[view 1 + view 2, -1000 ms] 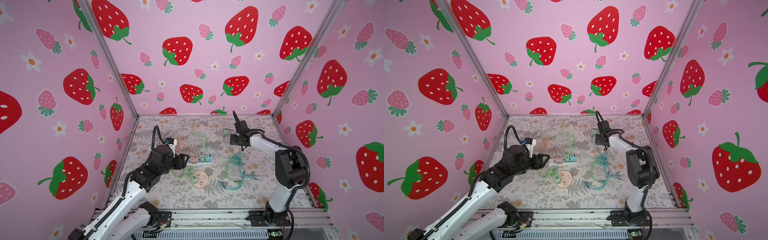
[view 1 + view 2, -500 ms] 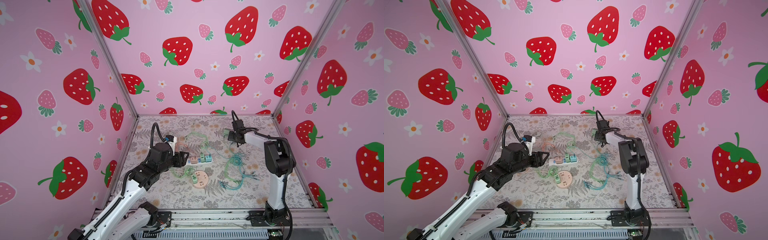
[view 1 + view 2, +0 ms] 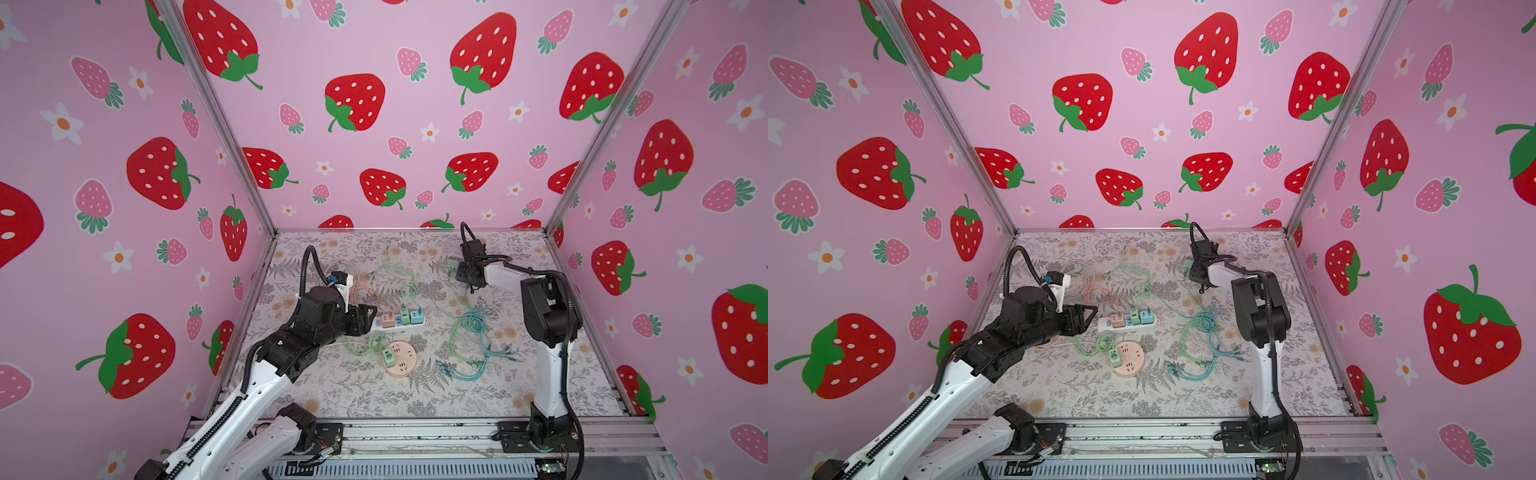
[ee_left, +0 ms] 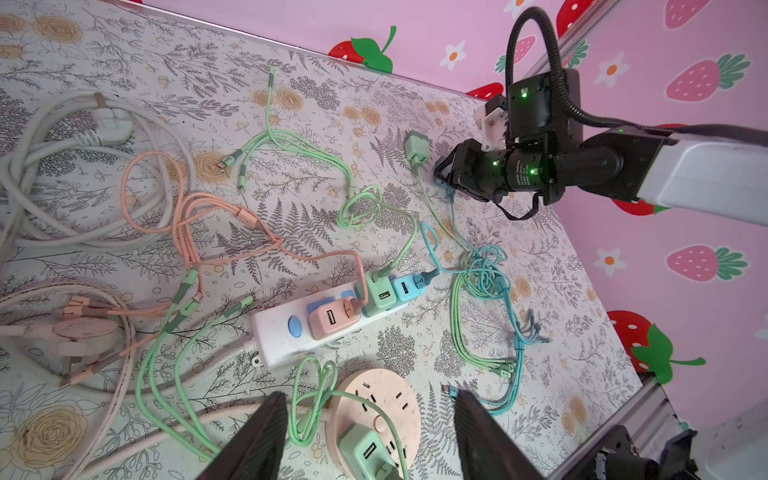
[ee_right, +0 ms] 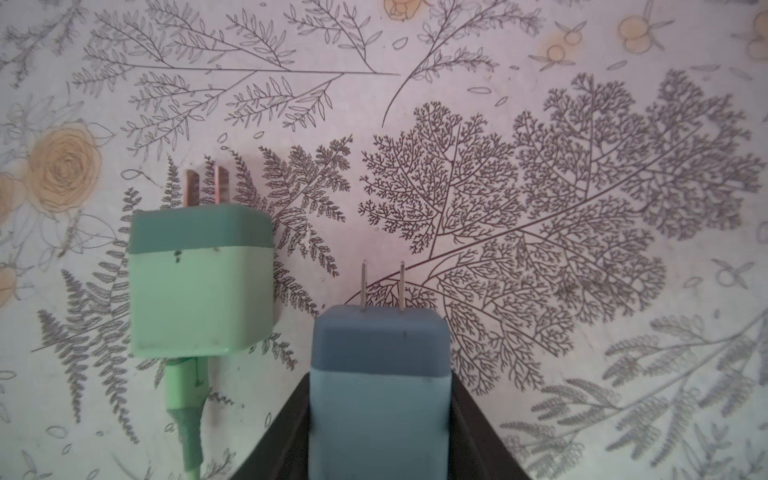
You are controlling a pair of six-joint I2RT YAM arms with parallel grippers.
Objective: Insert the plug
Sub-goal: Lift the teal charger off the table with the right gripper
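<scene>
Both top views: I see the right pincer point(image 3: 457, 274) low over the far tabletop point(image 3: 374, 399).
Left wrist: left pincer point(image 4: 370, 399) gapes, empty; right arm point(image 4: 523, 174) lettering too small to read.
Right wrist: right pincer clamps the two-tone blue plug point(image 5: 380, 374), two prongs bare.

Pink walls point(image 3: 374, 50) carry red and pink strawberries and white flowers. The table cover point(image 3: 374, 399) is pale, printed with grey ferns and yellow roses. Mid-frame in a top view lies a white power strip point(image 3: 1104, 324). The blue plug point(image 5: 378, 395) and green plug point(image 5: 199, 291) each have a darker band.
</scene>
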